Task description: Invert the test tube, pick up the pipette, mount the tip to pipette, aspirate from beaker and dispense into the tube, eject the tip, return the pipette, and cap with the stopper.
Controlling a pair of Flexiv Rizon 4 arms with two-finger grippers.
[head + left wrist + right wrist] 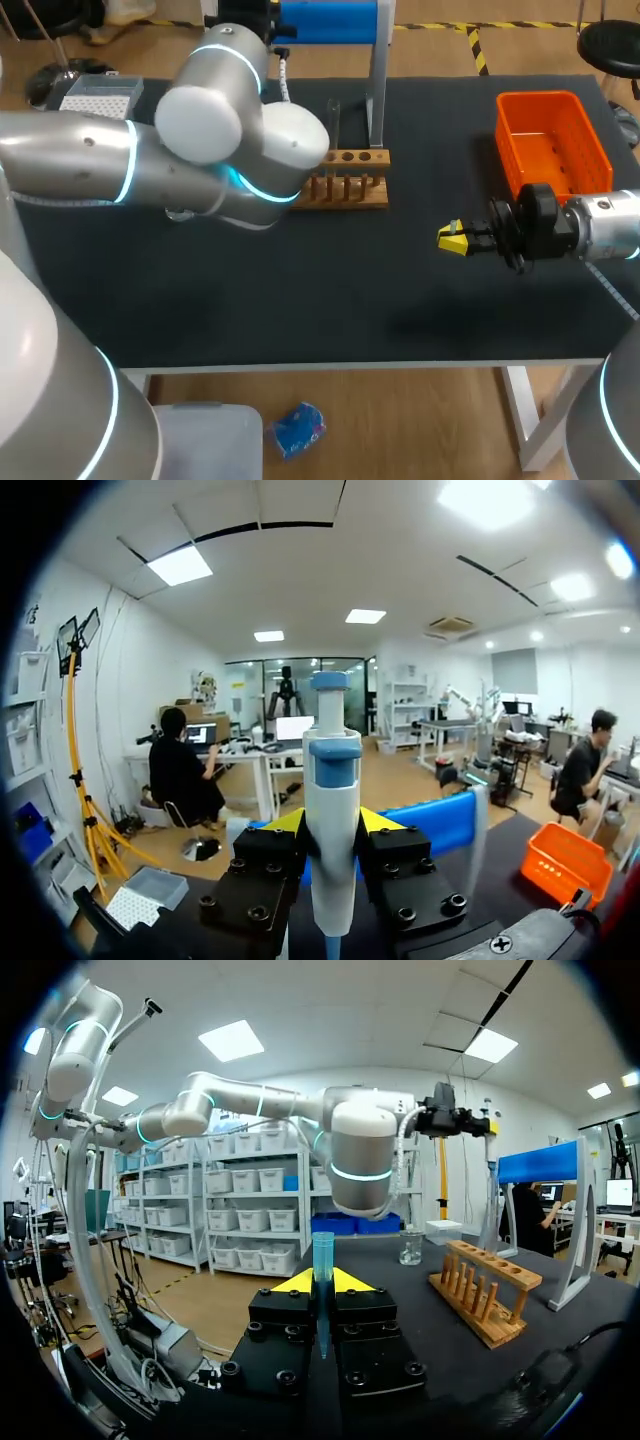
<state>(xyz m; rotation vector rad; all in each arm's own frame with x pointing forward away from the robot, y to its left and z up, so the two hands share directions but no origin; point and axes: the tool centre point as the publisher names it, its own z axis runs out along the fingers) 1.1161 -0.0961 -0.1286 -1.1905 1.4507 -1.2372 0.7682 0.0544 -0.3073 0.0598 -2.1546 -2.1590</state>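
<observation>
On the black desk [300, 300], my left arm [90, 160] comes in from nine o'clock. Its pincer [332, 828] is clamped on the white-and-blue plastic pipette [332, 770], which runs lengthwise between the fingers. My right arm [600, 225] sits at three o'clock, apart from the slatted wooden tube rack [345, 185] at twelve. Its pincer [452, 240] grips a slim translucent blue pipette tip [322, 1255], wide end pointing out past the fingers. To mount it well, I judge I should bring the pipette's nozzle in line with the tip's mouth, then press straight along that line without twisting.
</observation>
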